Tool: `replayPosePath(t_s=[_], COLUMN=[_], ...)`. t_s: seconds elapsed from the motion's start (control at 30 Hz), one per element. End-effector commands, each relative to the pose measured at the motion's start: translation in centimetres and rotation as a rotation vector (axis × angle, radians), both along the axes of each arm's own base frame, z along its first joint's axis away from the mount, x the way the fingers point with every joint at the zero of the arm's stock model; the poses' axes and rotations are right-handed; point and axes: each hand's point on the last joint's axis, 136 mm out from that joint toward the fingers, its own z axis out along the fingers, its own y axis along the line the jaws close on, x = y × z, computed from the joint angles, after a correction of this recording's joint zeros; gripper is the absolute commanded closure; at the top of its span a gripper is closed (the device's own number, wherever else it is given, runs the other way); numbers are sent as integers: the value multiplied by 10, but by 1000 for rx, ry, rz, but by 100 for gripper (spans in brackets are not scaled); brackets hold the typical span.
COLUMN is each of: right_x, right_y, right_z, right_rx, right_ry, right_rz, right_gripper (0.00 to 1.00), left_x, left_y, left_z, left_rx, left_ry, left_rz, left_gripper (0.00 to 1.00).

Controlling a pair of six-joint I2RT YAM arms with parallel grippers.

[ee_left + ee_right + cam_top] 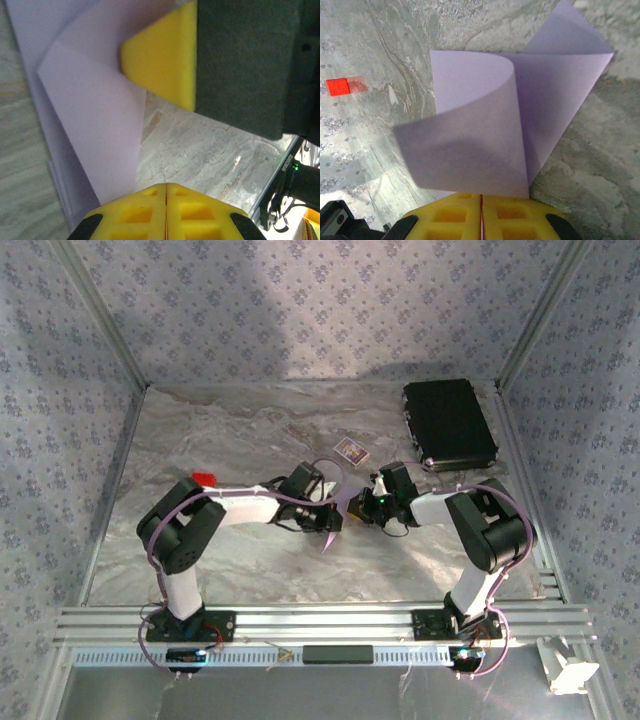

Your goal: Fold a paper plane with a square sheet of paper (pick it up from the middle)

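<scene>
The square sheet of paper (485,125), pale lilac, is folded and curled over itself in front of my right gripper (481,196). That gripper is shut, and the sheet's near edge runs into its closed yellow jaws. From above, the sheet (334,530) is a slim pointed strip between the two grippers at mid-table. My left gripper (166,186) is shut, its jaws meeting over bare table. The sheet (95,115) passes beside its left finger. The right gripper's yellow finger (165,55) rests against the sheet there. The left gripper (338,512) faces the right gripper (362,505) closely. The paper plane is not yet finished.
A small red block (204,480) lies just behind the left arm, also seen on the marbled table (338,86). A small patterned card (350,451) lies just behind the grippers. A black case (450,425) sits at the back right. Patterned walls enclose the table.
</scene>
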Motion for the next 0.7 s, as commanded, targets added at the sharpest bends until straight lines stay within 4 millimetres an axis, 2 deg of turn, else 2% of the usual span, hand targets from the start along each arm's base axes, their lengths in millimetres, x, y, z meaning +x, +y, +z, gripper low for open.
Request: replayPosePath(t_s=[0.0, 0.2, 0.3, 0.57, 0.67], right_x=[-14, -12, -8, 5, 3], right_y=[-20, -18, -14, -11, -7], right_z=[-28, -23, -14, 28, 34], right_rx=[-111, -98, -76, -50, -45], right_ry=[93, 78, 52, -75, -106], right_rz=[-43, -42, -33, -2, 19], right_gripper=[90, 90, 90, 87, 87], left_x=[-3, -13, -17, -25, -25], left_y=[9, 34, 43, 43, 41], left_z=[-20, -51, -59, -57, -56], left_rx=[44, 153, 185, 149, 143], left_ry=[23, 65, 70, 79, 77], left_rz=[27, 73, 84, 58, 52], left_gripper=[92, 94, 94, 95, 96])
